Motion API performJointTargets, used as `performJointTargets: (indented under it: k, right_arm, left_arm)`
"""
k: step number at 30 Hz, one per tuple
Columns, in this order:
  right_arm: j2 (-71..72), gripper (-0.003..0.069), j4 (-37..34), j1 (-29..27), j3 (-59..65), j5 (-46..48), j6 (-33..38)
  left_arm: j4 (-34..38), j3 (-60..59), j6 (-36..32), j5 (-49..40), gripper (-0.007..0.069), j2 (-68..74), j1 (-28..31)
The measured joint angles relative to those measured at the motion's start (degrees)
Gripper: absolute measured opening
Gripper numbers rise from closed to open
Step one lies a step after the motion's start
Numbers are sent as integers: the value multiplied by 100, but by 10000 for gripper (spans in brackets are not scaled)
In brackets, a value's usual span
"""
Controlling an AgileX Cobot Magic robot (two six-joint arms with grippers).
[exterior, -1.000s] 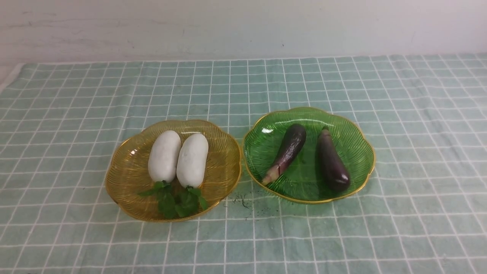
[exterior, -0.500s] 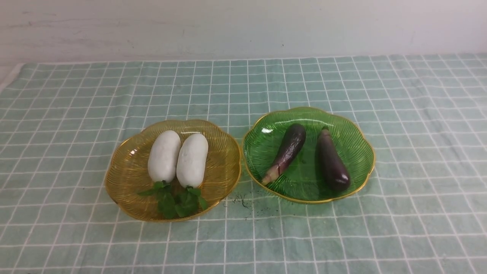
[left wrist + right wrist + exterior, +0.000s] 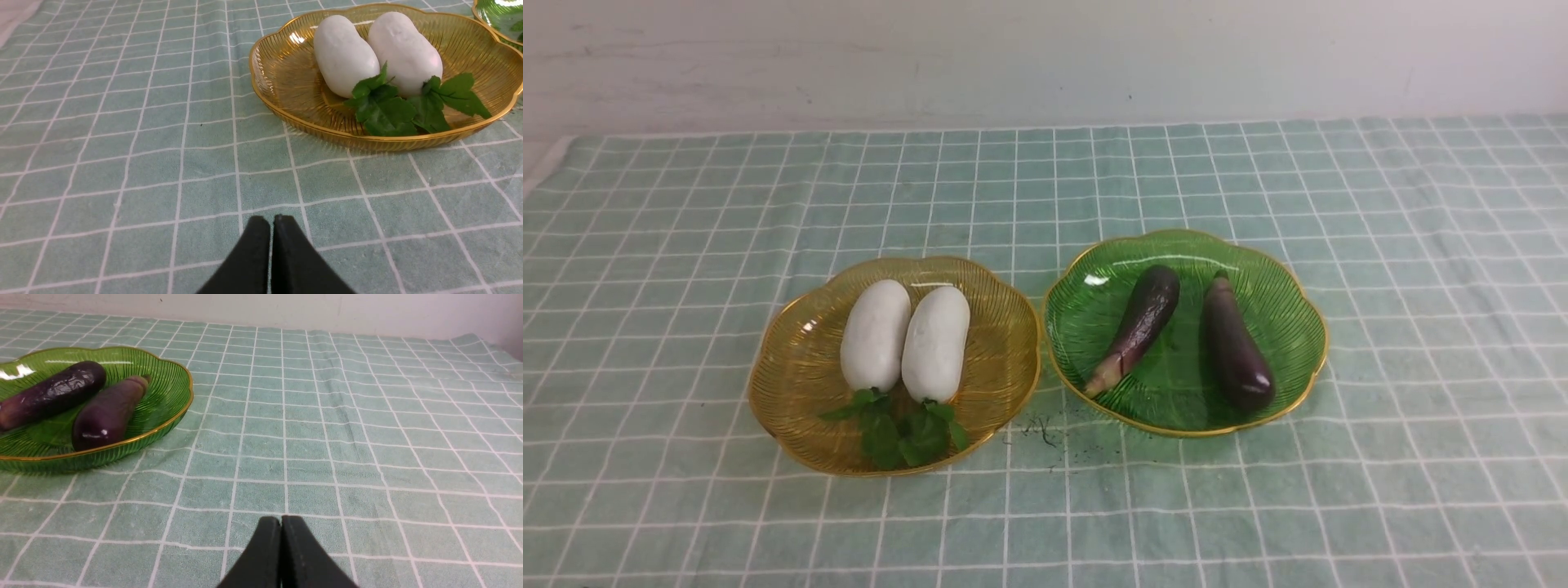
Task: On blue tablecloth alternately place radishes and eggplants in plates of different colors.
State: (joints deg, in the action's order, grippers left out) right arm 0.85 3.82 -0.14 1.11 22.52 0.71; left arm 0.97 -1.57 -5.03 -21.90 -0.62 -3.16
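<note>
Both radishes (image 3: 905, 341) in amber plate (image 3: 1001, 351), eggplants (image 3: 1186, 347) in green plate (image 3: 1176, 416), partly cropped in wrist views; left claw (image 3: 271, 222) and right claw (image 3: 280, 522) closed, rear portions cut off below fingertips.

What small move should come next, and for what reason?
Probably no further move: keep both arms back. Both radishes lie in the amber plate and both eggplants in the green plate, so the sorting looks finished.
</note>
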Motion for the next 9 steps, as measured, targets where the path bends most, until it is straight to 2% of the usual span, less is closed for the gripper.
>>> performJointTargets:
  k: [9]
  right_arm:
    - [0, -13, 0, 0, 0, 0, -23]
  left_arm:
    - [0, 0, 0, 0, -8, 0, 0]
